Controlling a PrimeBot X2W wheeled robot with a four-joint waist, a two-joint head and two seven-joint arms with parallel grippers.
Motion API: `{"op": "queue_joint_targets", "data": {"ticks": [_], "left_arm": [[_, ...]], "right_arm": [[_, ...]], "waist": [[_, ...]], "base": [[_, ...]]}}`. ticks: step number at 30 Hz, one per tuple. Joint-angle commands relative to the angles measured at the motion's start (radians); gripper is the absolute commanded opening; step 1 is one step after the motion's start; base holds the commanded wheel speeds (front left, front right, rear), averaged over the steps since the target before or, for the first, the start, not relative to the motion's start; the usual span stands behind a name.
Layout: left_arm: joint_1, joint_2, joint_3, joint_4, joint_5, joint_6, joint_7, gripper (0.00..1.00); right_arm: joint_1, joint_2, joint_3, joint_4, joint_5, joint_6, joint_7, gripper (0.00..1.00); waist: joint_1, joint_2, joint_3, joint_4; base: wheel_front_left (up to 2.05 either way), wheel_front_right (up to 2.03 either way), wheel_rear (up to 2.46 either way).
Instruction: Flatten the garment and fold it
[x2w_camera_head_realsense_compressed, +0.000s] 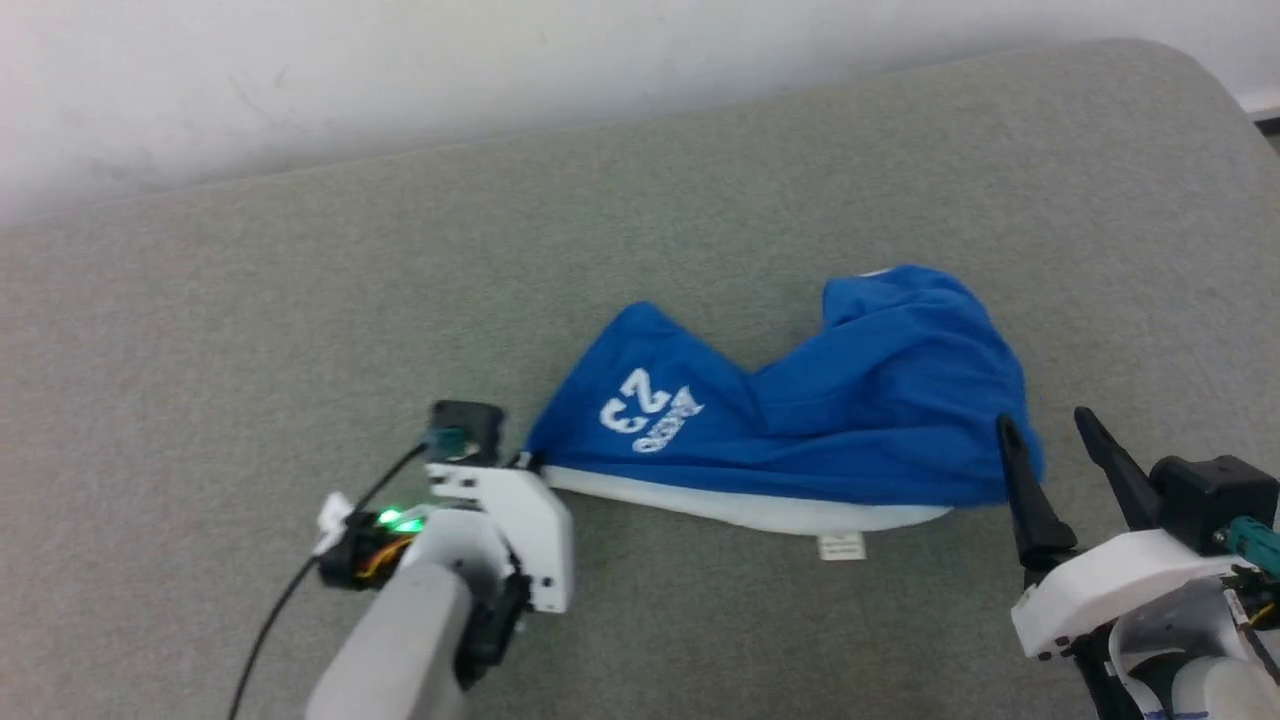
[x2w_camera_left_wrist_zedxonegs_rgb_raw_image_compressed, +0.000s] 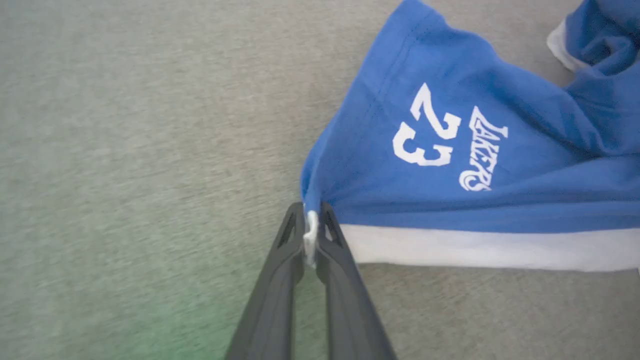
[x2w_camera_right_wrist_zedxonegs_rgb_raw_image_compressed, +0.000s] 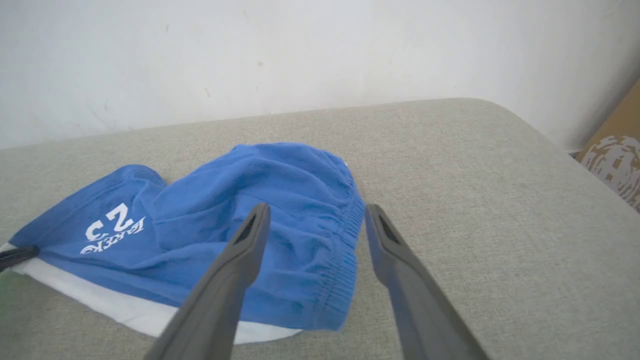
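The garment (x2w_camera_head_realsense_compressed: 850, 410) is a pair of bright blue shorts with a white "23" print and a white trim band along the near edge, lying bunched on a grey cushioned surface. A small white label (x2w_camera_head_realsense_compressed: 841, 546) hangs from the trim. My left gripper (x2w_camera_left_wrist_zedxonegs_rgb_raw_image_compressed: 311, 225) is shut on the garment (x2w_camera_left_wrist_zedxonegs_rgb_raw_image_compressed: 450, 150), pinching its white left corner. At the right end of the garment (x2w_camera_right_wrist_zedxonegs_rgb_raw_image_compressed: 280, 225), my right gripper (x2w_camera_right_wrist_zedxonegs_rgb_raw_image_compressed: 316, 214) stands open above the gathered blue edge, its jaws apart and empty. In the head view my right gripper (x2w_camera_head_realsense_compressed: 1048, 430) sits just beside that right edge.
The grey cushioned surface (x2w_camera_head_realsense_compressed: 300, 350) stretches wide to the left and behind the shorts. A white wall (x2w_camera_head_realsense_compressed: 400, 70) runs along its back. The surface rounds off at the far right corner (x2w_camera_right_wrist_zedxonegs_rgb_raw_image_compressed: 500, 110), where a brown cardboard box (x2w_camera_right_wrist_zedxonegs_rgb_raw_image_compressed: 617, 150) stands beyond it.
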Motion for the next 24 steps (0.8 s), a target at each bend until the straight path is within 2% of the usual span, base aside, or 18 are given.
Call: {"op": "queue_joint_targets", "data": {"ticks": [1,7,12,20,24], "left_arm": [[0.032,0.028,0.028,-0.014,-0.013,0.02,-0.018,0.0],[0.12,0.073,0.114,-0.085,-0.059,0.066,-0.051,0.0],[0.198,0.095,0.164,-0.15,-0.094,0.092,-0.063,0.0],[0.257,0.083,0.184,-0.206,-0.129,0.106,-0.075,0.0],[0.253,0.075,0.176,-0.217,-0.134,0.101,-0.08,0.0]], "right_arm": [[0.002,0.002,0.004,-0.011,-0.006,-0.002,0.008,1.0],[0.018,0.002,0.041,-0.021,-0.011,-0.002,0.063,1.0],[0.055,-0.003,0.113,-0.029,-0.004,-0.002,0.182,1.0],[0.097,-0.034,0.148,-0.028,0.0,-0.002,0.313,1.0],[0.062,-0.028,0.16,0.025,-0.019,-0.002,0.316,1.0]], "waist": [[0.0,0.0,-0.006,0.027],[0.0,0.0,-0.013,0.076],[0.0,0.0,-0.015,0.127],[0.0,0.0,-0.003,0.188],[0.0,0.0,0.014,0.209]], "base": [[0.0,0.0,0.0],[0.0,0.0,0.0],[0.0,0.0,0.0],[0.0,0.0,0.0],[0.0,0.0,0.0]]}}
